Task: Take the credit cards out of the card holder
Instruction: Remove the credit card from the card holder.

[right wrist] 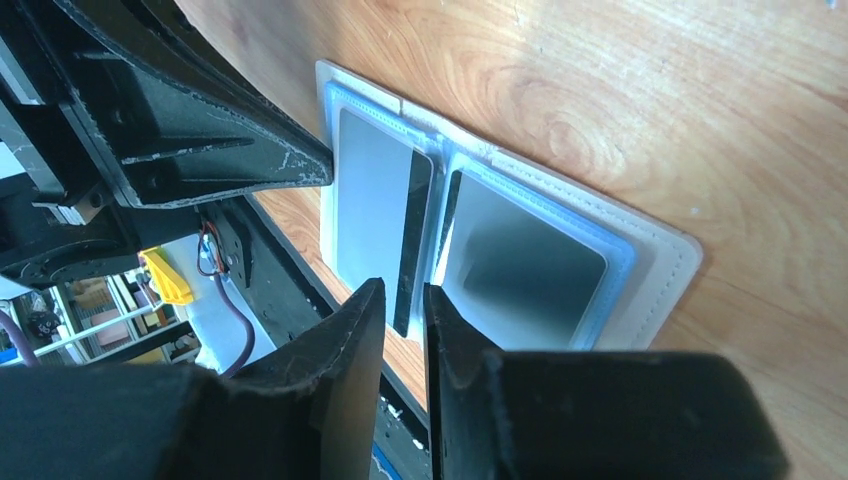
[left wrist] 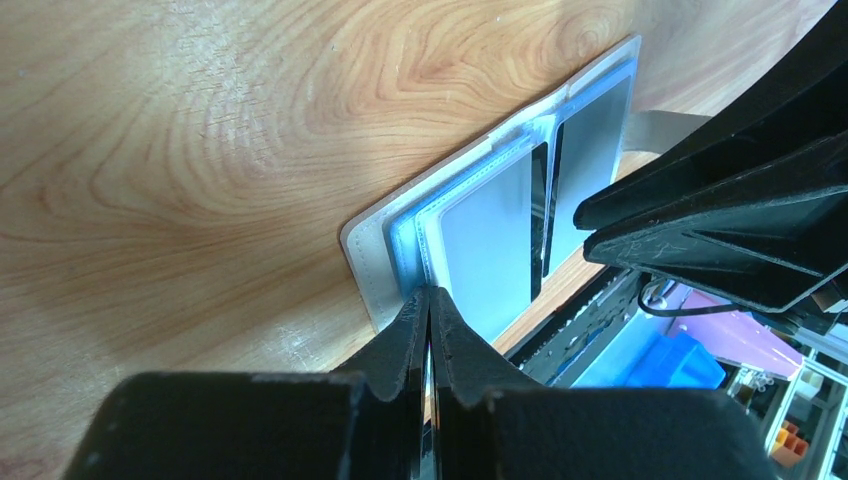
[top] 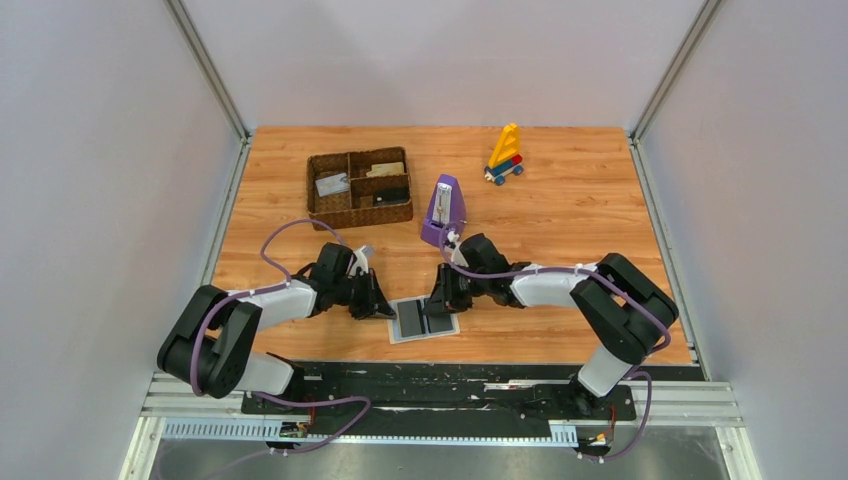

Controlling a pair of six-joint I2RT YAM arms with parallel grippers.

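So, holder (right wrist: 660, 275): light blue, lying open and flat on the desk (top: 570, 270), at the middle of its near edge, between the two arms
cards (right wrist: 375, 200): two sit in the holder, one in each clear pocket, side by side; both look grey under glare (true colour hard to tell); the one nearer the left jaws has a black strip along its side by the fold
left jaws: closed to a sliver on the holder's outer edge, tips meeting at the blue pocket rim
right jaws: narrowly parted, tips low over the fold, in line with the end of the black strip; whether they touch a card I cannot tell
tray (top: 360, 217): brown woven, at the far left of the desk, well apart from the holder
grey card (top: 331, 184): in the tray's near-left compartment
tan card (top: 386, 169): in the tray's far-right compartment
black card (top: 392, 194): in the tray's near-right compartment
metronome (top: 442, 212): purple, upright, just beyond the right arm's wrist
toy (top: 505, 155): yellow, red and blue, on wheels, far side of the desk
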